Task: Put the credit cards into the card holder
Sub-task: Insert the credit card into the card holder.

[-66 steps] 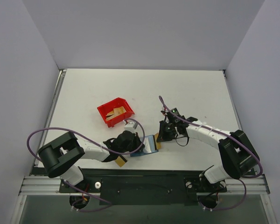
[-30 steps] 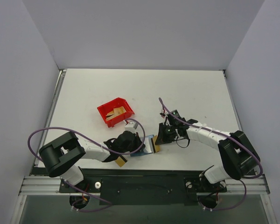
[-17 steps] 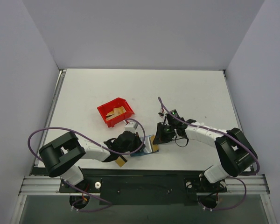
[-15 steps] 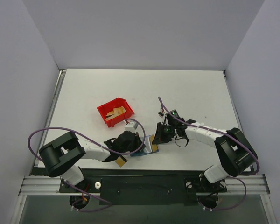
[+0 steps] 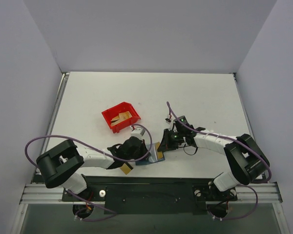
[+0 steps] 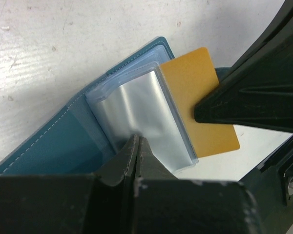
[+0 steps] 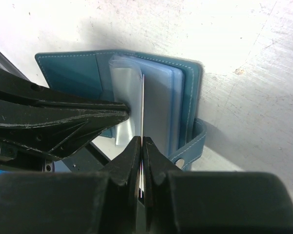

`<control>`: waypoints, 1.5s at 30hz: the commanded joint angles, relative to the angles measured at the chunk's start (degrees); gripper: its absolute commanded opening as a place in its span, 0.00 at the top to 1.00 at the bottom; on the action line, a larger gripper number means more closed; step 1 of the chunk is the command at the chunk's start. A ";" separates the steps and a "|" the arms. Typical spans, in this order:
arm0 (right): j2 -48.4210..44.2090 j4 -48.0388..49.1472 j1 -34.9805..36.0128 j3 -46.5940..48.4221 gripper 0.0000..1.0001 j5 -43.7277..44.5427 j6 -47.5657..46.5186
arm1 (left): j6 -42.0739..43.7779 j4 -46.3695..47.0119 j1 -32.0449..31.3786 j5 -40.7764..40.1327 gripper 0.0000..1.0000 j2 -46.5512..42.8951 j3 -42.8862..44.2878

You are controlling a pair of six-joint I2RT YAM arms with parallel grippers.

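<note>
Holder lies open on the table, close to the near edge, between the two arms.

Top view: the left gripper is at the holder's left side and the right gripper at its right side, both low over it. A gold card shows at the right gripper's tip, touching the holder's right edge. The red bin stands farther back and to the left, with loose cards inside. A spare card lies under the left arm at the near edge.

Left wrist view: the left gripper's fingers are pressed together on the near edge of a clear sleeve, raising it off the teal cover. The card rests with one end against the sleeve stack; most of its face is outside. The right gripper's tip covers its right edge. Whether the leading edge has entered a pocket cannot be told.

Right wrist view: the right gripper's fingers pinch the card, seen edge-on, aimed into the gap between the raised sleeve and the other sleeves. The snap tab hangs at the holder's right corner.

Progress, as judged: one insertion is under way and not complete. No card is seen fully seated in a sleeve. The cards in the bin and the spare card are left to load.
</note>
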 commanded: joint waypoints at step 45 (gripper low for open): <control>8.56 11.77 10.24 6.68 1.00 -3.68 9.80 | 4.64 -24.72 3.64 -3.98 1.00 -33.27 -0.10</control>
